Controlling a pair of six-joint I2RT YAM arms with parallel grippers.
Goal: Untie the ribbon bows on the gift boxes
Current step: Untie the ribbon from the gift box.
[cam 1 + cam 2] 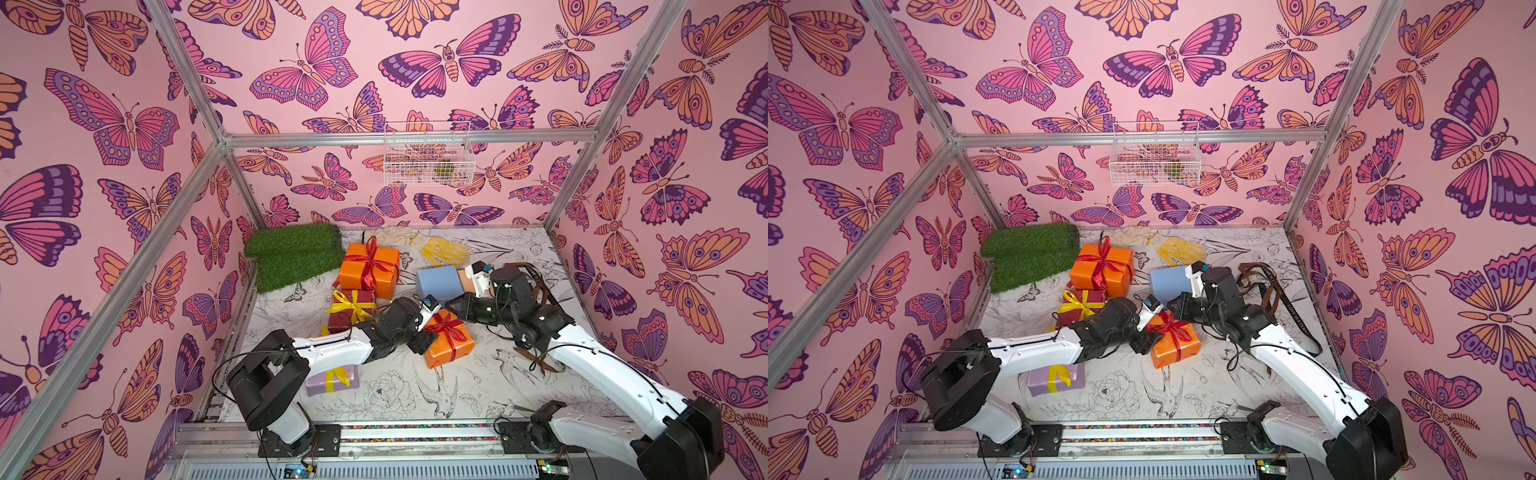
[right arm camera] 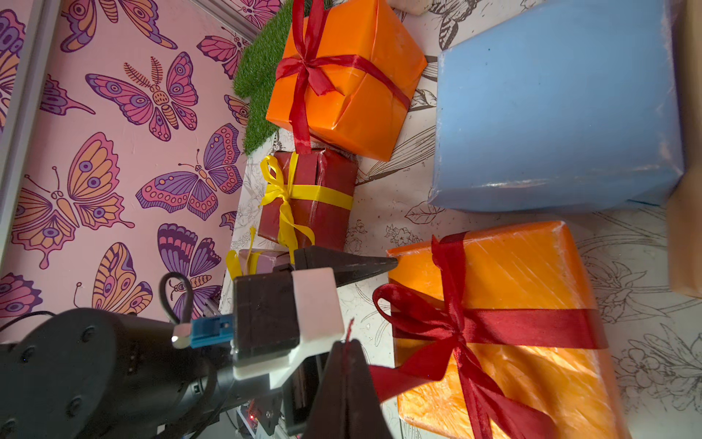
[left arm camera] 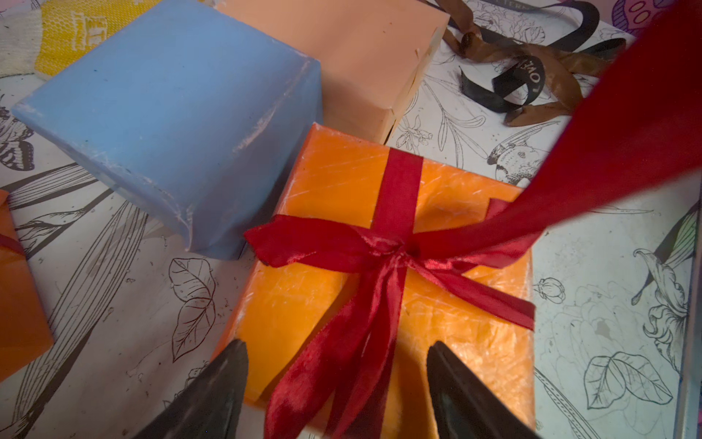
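Right gripper [image 2: 346, 355]: jaws pinched together on one tail of the red bow [image 3: 395, 251]. The tail runs taut from the knot up to the pinch.
Left gripper [image 3: 338, 380]: jaws apart and holding nothing, straddling another tail of the bow low over the near orange box [image 3: 311, 304].
Near orange box: mid-table between the two arms, with the knot tied on its top face.
Risk, box moves: nothing pins the box, so a harder pull would likely drag or tip it instead of slipping the knot (the open left jaws could press it down).
Risk, slip: satin is slick, so the tail may slide out of the pinch.
Light blue box [image 3: 182, 114]: bare, with a corner just beside the orange box. A dragged box would bump it.
Peach box [image 3: 361, 57]: bare, set against the blue one on its right side.
Loose ribbons: the brown ribbon [image 3: 494, 51] and black ribbon [image 3: 520, 81] lie tangled near the right arm and could snag.
Waiting: the far orange box [image 2: 342, 110] and dark red box [image 2: 326, 228] have tied bows. The lilac box [image 1: 318, 382] lies partly under the left arm.
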